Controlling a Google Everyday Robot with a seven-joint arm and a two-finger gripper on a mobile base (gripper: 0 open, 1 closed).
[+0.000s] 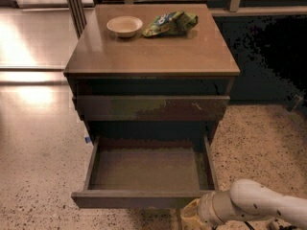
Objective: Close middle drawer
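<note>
The middle drawer is a dark brown shallow tray, pulled far out of the cabinet and empty inside. Its plain front strip is nearest the camera. My gripper sits low at the bottom right, just below and in front of the right end of that strip. The white forearm runs off to the right edge. Above the open drawer is a wider drawer front with a pale scuff, pushed in.
On the cabinet top stand a small white bowl and a green snack bag. Speckled floor lies to the left and right of the cabinet. A dark wall or panel is at the back right.
</note>
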